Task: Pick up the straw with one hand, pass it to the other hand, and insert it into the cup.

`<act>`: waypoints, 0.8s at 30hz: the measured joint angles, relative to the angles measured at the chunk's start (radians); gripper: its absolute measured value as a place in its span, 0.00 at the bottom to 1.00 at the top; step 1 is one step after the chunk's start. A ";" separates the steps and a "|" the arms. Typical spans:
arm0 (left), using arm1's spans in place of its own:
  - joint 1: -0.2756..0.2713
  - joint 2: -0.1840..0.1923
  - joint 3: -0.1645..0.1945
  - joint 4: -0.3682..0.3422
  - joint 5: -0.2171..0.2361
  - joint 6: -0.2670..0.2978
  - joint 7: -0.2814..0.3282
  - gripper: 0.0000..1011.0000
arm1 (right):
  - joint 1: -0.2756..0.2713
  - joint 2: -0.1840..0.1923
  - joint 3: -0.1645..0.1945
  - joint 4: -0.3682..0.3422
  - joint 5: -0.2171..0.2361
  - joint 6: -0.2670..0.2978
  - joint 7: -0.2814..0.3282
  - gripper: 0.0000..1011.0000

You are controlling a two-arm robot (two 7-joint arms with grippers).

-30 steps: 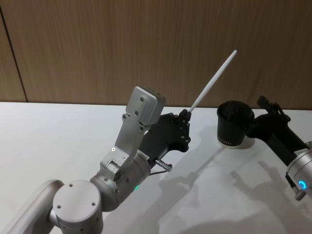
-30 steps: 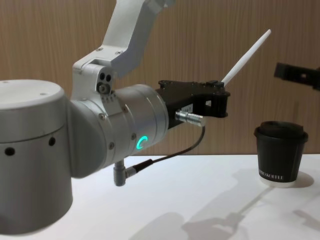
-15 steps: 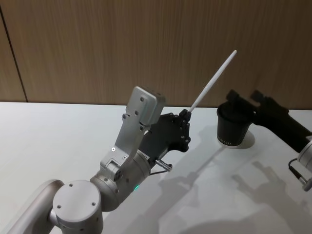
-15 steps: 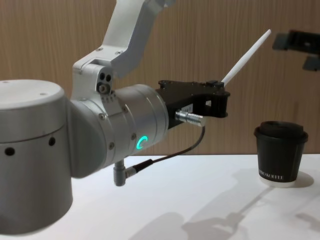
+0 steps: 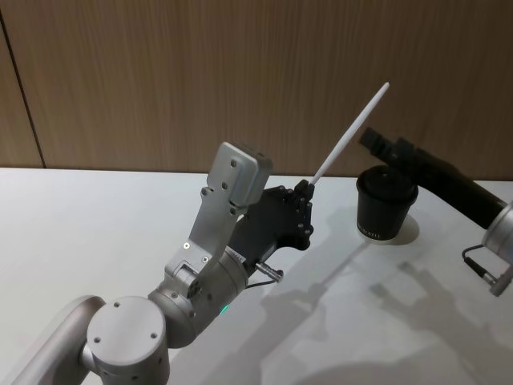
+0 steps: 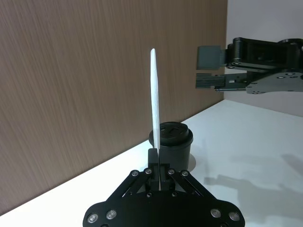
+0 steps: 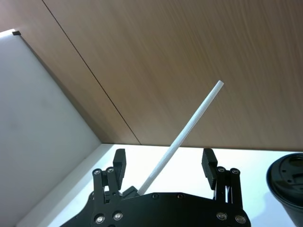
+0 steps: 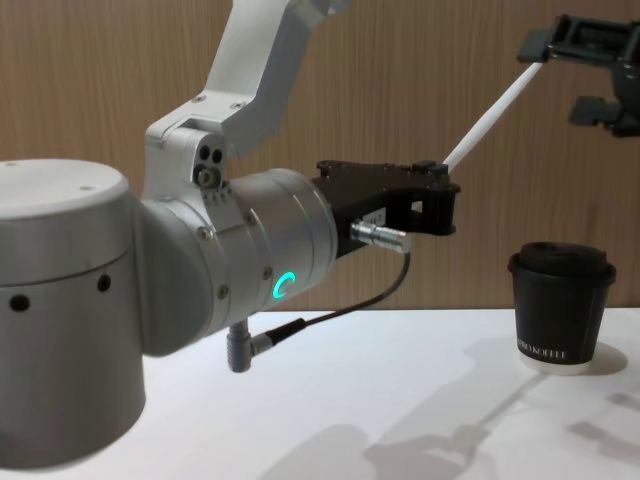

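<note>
Head view: left gripper [image 5: 303, 196] is clamped on the bottom end of the straw [image 5: 349, 133], which leans up toward 1 o'clock, clear of the table [image 5: 72, 233]. The cup [image 5: 386, 205] stands lid on at approx 3 o'clock of that gripper. The right gripper [image 5: 370, 138] reaches in from 4 o'clock, tips just beside the straw's upper half, above the cup. Left wrist view: straw [image 6: 155, 104] pinched btwn the closed jaws of the left gripper [image 6: 156, 160], cup [image 6: 171, 141] beyond it; right gripper [image 6: 209, 68] spread wide, off to one side, no contact w/ the straw. Right wrist view: straw [image 7: 182, 137] slants across the gap of the right gripper [image 7: 163, 166], fingers [image 7: 119, 163] well apart from it either side. Chest view: straw [image 8: 490, 115] points to 1 o'clock from the left gripper [image 8: 445, 198]; its tip meets the outline of the right gripper [image 8: 575, 75], can't tell if touching; cup [image 8: 560, 312] down at 4 o'clock. Looks like the handover, approach stage. To do it well: get both right fingers astride the shaft a bit below the tip, square to it, close firmly, and only then let the left one release. A one-sided knock could twist so thin a straw. A high grip leaves a long free end for the lid hole.
</note>
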 joint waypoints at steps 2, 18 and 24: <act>0.000 0.000 0.000 0.000 0.000 0.000 0.000 0.02 | 0.012 -0.006 -0.005 0.006 0.013 0.018 -0.011 0.99; 0.000 0.000 0.000 0.000 0.000 0.000 0.000 0.02 | 0.094 -0.044 -0.053 0.071 0.055 0.085 -0.058 0.99; 0.000 0.000 0.000 0.000 0.000 0.000 0.000 0.02 | 0.127 -0.055 -0.072 0.104 0.060 0.091 -0.067 0.99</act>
